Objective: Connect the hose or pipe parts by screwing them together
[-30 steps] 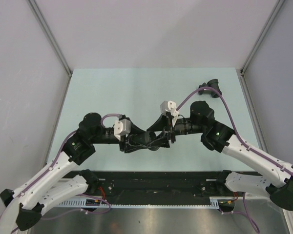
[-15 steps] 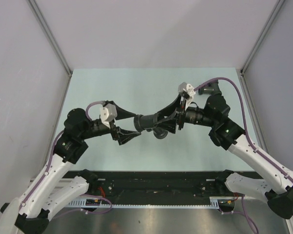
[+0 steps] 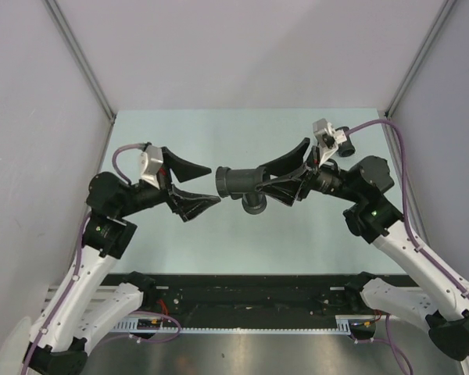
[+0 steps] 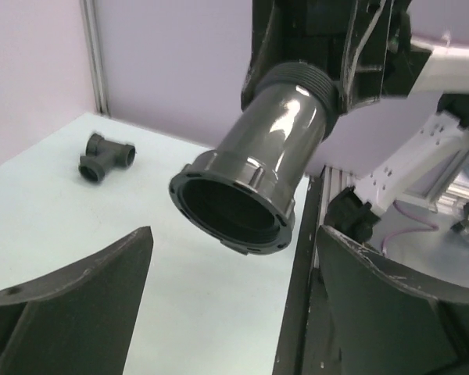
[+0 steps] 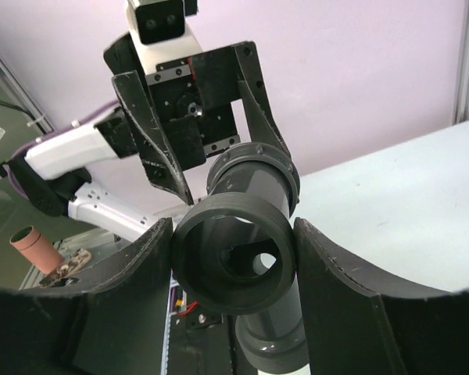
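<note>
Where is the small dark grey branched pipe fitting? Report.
The branched fitting lies at the far right corner of the table in the top view, just beyond the right gripper.

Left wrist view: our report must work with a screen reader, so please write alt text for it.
A dark grey flared-end tube, gripped at its threaded far end by the right tool, points its open mouth towards the camera. The left tool is open wide below it, holding nothing; a small branched fitting lies on the pale table beyond.
</note>
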`<action>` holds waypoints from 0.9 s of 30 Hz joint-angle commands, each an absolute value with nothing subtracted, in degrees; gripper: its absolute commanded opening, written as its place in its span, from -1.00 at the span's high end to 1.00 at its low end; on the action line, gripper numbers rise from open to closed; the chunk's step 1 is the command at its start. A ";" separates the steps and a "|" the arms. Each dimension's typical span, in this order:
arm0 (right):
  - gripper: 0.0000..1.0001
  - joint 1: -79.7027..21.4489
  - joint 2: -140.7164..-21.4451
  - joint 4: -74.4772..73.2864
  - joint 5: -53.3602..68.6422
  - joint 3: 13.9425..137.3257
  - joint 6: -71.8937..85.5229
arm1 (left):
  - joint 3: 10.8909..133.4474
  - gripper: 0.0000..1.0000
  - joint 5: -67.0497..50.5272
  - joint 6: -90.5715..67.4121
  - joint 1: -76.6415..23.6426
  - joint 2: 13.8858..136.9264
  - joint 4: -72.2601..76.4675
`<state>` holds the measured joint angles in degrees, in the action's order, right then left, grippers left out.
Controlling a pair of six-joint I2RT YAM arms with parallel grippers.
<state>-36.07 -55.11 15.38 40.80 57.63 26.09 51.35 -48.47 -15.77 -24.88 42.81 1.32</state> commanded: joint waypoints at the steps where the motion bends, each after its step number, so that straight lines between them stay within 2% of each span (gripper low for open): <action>1: 1.00 -35.33 -53.35 21.44 38.76 58.18 28.21 | 48.61 -0.81 -51.24 -28.47 -20.83 41.31 16.60; 12: 1.00 -34.80 -55.28 29.61 42.45 58.10 35.94 | 41.58 -0.95 -52.91 -43.05 -21.18 42.54 38.21; 27: 1.00 -35.07 -58.45 40.08 43.51 55.46 43.33 | 44.21 -0.92 -48.17 -43.85 -29.88 51.41 45.96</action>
